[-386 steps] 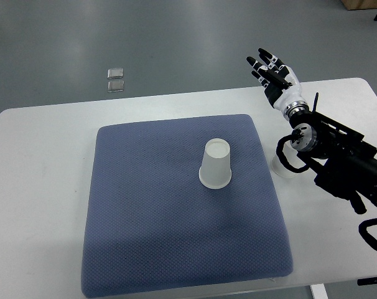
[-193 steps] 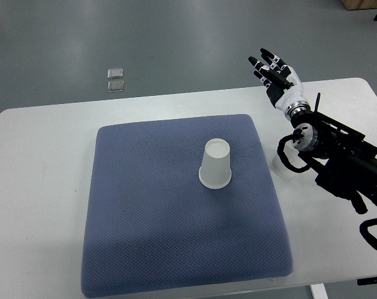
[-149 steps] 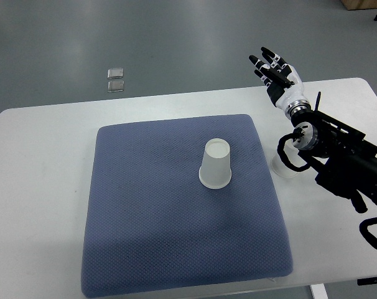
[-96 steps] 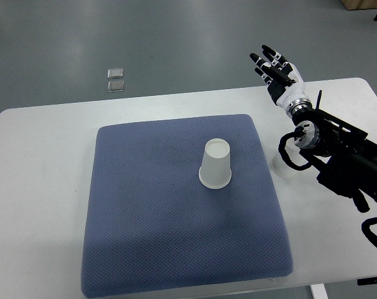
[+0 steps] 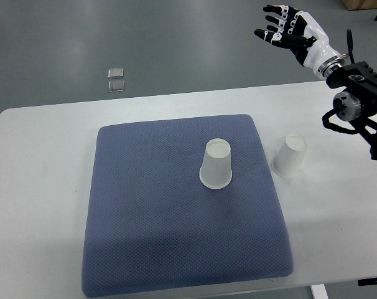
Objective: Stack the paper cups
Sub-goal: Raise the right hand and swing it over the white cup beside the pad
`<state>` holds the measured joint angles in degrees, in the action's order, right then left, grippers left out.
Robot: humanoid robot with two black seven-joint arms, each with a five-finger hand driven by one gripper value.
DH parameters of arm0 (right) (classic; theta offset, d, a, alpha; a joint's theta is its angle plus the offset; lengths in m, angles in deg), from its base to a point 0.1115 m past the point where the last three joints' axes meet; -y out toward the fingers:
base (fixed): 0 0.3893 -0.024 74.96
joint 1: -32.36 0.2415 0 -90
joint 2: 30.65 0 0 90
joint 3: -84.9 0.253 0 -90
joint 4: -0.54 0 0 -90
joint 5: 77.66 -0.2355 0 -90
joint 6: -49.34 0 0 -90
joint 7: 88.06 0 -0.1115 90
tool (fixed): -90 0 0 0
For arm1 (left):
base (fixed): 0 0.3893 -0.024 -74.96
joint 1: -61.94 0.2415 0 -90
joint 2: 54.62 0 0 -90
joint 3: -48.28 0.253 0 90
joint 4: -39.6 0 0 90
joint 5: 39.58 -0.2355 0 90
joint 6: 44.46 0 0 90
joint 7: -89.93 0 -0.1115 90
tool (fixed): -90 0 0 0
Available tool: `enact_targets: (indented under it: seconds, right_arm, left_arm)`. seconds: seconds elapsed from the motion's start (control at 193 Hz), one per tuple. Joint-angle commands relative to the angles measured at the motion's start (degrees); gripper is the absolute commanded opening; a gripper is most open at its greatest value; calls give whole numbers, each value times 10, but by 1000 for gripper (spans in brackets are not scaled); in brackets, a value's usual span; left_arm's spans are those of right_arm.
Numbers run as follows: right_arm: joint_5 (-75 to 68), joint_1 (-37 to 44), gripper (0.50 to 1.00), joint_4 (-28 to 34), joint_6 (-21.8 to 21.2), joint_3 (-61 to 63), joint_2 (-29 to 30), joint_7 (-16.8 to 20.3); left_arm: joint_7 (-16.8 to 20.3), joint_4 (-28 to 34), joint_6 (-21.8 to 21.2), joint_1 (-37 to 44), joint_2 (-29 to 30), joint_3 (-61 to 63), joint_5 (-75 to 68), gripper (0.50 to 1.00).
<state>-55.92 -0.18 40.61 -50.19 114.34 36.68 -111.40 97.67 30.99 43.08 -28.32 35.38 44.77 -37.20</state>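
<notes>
Above the table's far edge, right hand open, empty; careless reach risks tipping light inverted white paper cup.

Right hand raised, fingers spread, holding nothing

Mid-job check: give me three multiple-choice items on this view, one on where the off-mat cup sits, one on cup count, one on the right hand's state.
1. The white paper cup off the mat stands: A) on the white table right of the blue mat B) on the floor C) left of the mat
2. Paper cups visible: A) one B) two C) four
3. The right hand is: A) gripping a cup B) open, holding nothing C) flat on the mat

Key: 1 A, white paper cup off the mat rests on white table beside blue mat. 2 B, with white paper cup on the mat. 3 B, right hand is raised, fingers spread.
</notes>
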Motion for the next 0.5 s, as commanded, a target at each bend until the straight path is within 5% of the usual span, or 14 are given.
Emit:
enact_targets:
  seconds: [0.0, 0.244, 0.492]
  right_arm:
    - [75, 17, 909, 48, -61, -15, -64, 4]
    - [201, 82, 909, 171, -150, -106, -207, 10]
    - [392, 119, 909, 225, -181, -152, -263, 11]
  left_arm:
    - [0, 0, 0, 0, 0, 0, 0, 1000]
    - [0, 0, 0, 0, 0, 0, 0, 1000]
    - [0, 0, 0, 0, 0, 0, 0, 1000]
